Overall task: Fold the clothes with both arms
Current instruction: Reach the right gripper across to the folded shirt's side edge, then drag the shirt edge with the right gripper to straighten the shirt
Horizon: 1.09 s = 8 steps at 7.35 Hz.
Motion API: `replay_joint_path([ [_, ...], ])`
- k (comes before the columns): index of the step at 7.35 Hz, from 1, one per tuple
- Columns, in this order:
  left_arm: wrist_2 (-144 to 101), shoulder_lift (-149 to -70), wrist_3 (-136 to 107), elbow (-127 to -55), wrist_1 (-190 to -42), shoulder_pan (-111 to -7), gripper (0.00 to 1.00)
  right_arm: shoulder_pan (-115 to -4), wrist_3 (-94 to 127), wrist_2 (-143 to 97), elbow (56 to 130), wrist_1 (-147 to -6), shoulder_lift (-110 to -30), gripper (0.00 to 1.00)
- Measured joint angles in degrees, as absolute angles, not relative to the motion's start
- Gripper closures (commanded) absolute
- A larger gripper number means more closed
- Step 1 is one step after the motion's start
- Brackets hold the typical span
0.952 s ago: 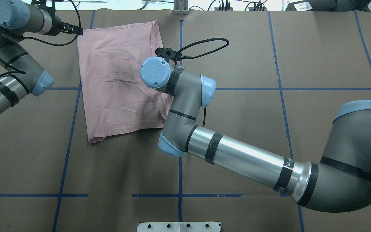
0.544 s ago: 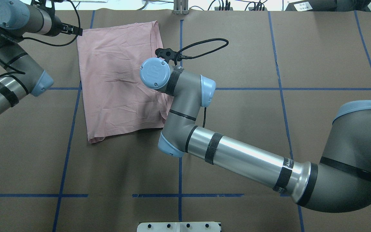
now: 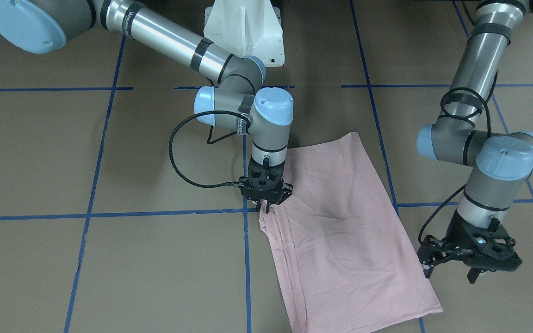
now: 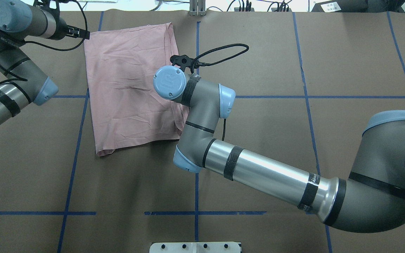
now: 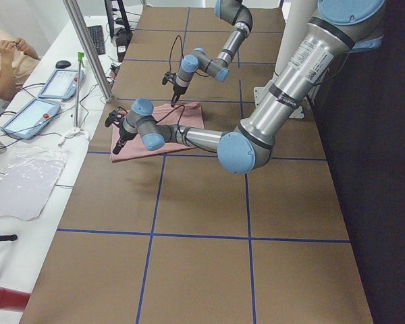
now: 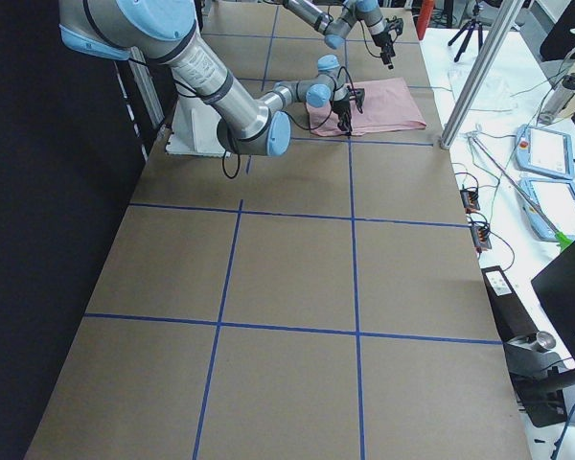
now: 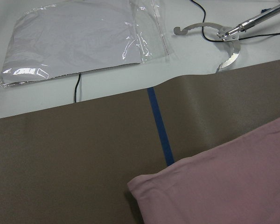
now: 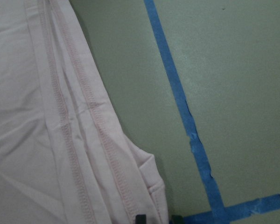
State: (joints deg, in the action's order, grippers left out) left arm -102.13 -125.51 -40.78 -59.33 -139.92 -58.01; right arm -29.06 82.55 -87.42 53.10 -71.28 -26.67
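Note:
The pale pink T-shirt (image 4: pixel 128 88) lies folded and plain side up on the brown table, also in the front view (image 3: pixel 340 231). My right gripper (image 3: pixel 265 208) points down at the shirt's hemmed side edge, fingers close together. The right wrist view shows the stitched hems (image 8: pixel 60 140) and both fingertips (image 8: pixel 140 218) closing on the hem's corner. My left gripper (image 3: pixel 449 273) is open and empty, hovering just off the shirt's opposite side near a far corner. The left wrist view shows that corner (image 7: pixel 214 186) and no fingers. The beagle print is hidden.
Blue tape lines (image 4: pixel 197 35) grid the table. The white pedestal (image 3: pixel 243 27) stands at the robot's side. Beyond the far table edge lie a clear plastic bag (image 7: pixel 74 37) and cables. An operator (image 5: pixel 7 54) and tablets (image 5: pixel 57 84) sit past a metal post (image 5: pixel 88 47).
My right wrist and gripper have shifted slightly toward the robot along the shirt's edge. The left arm has barely moved. The shirt lies as before.

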Motion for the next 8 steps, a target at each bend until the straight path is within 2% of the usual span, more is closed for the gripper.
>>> replay_joint_path([
  [3, -102.2, -125.5, -40.8, -59.3, -139.9, -58.0, 0.0, -29.0, 82.6, -87.2, 53.3, -71.3, -26.6, 1.0],
  [5, -102.2, -125.6, -40.8, -59.3, -139.9, -58.0, 0.0, -29.0, 82.5, -87.4, 56.9, -72.0, -27.9, 1.0],
  [6, -102.3, -125.6, -40.8, -59.4, -140.0, -58.0, 0.0, -28.8, 82.5, -87.6, 61.9, -73.6, -30.9, 1.0],
  [8, -102.4, -125.6, -40.8, -59.8, -140.0, -58.0, 0.0, -27.7, 82.6, -87.2, 76.4, -77.4, -41.3, 1.0],
])
